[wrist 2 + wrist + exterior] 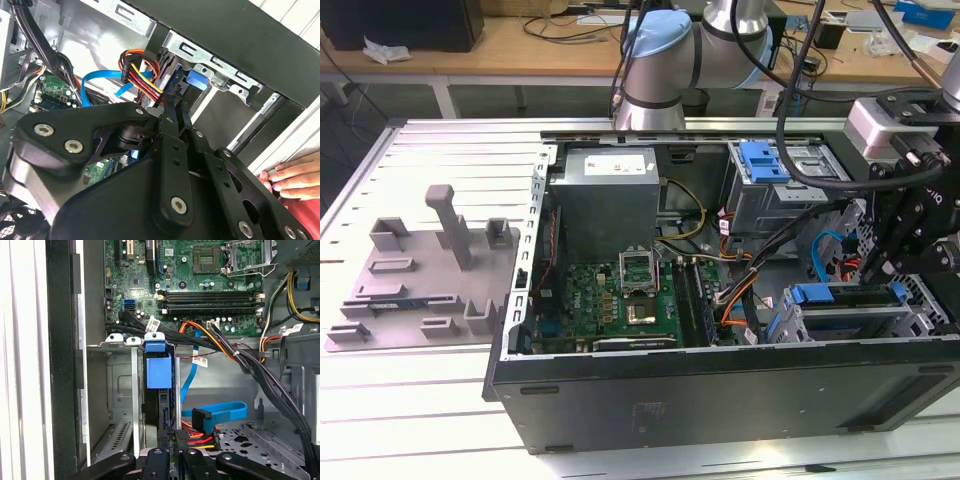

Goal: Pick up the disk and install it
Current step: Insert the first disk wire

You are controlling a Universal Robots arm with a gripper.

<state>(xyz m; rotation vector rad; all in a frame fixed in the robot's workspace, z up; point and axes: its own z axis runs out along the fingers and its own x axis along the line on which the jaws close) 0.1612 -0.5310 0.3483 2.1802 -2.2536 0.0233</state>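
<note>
Nearest me, at the exterior view's right, the hand (169, 434) is down in the grey drive cage (117, 390), closed on the disk (159, 371). I see the disk edge-on: a slim dark body with a blue plastic bracket, slotted into the cage. A blue data cable (220, 412) and orange-red power leads (197, 436) sit just beside it. Farther in lies the green motherboard (200, 285).
</note>
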